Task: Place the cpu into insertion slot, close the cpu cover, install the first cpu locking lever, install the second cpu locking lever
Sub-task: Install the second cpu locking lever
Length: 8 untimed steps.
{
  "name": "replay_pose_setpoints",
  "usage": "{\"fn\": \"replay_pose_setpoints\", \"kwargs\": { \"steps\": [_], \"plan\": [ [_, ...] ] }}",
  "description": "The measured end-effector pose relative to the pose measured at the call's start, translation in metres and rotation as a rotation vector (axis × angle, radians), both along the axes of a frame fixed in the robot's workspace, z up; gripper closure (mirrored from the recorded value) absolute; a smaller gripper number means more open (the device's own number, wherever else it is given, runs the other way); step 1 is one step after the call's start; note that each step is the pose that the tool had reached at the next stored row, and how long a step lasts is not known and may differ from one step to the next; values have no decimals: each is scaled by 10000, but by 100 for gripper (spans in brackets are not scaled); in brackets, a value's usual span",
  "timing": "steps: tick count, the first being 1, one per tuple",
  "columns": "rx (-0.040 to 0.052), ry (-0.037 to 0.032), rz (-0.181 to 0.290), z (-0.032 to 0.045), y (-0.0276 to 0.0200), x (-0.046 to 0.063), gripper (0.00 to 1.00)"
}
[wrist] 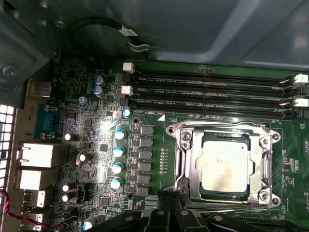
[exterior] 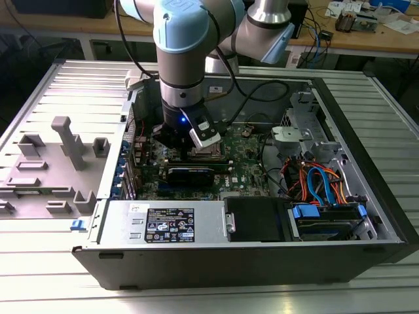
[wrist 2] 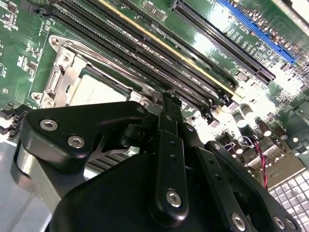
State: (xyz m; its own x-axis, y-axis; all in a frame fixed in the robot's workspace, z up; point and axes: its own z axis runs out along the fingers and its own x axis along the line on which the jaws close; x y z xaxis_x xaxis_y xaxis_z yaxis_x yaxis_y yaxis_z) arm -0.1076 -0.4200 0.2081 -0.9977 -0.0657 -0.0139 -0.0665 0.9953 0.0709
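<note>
Open PC case [exterior: 366, 216] on a slatted bench; cpu [wrist: 224, 166] sits in the slot [wrist: 186, 164], cover [wrist: 222, 129] down. My gripper [wrist 2: 166, 104] hovers at the socket edge; it's shut. I'd press the lever low and slow.

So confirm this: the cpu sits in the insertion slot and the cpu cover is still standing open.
Not right. In the first wrist view the cpu cover lies closed, framing the cpu, which does sit in the insertion slot.
</note>
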Motion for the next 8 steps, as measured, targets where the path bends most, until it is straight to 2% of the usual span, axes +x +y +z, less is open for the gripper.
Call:
{"fn": "replay_pose_setpoints", "kwargs": {
  "steps": [8],
  "plan": [
    [1,-1,0,95,4,0,89]
  ]
}}
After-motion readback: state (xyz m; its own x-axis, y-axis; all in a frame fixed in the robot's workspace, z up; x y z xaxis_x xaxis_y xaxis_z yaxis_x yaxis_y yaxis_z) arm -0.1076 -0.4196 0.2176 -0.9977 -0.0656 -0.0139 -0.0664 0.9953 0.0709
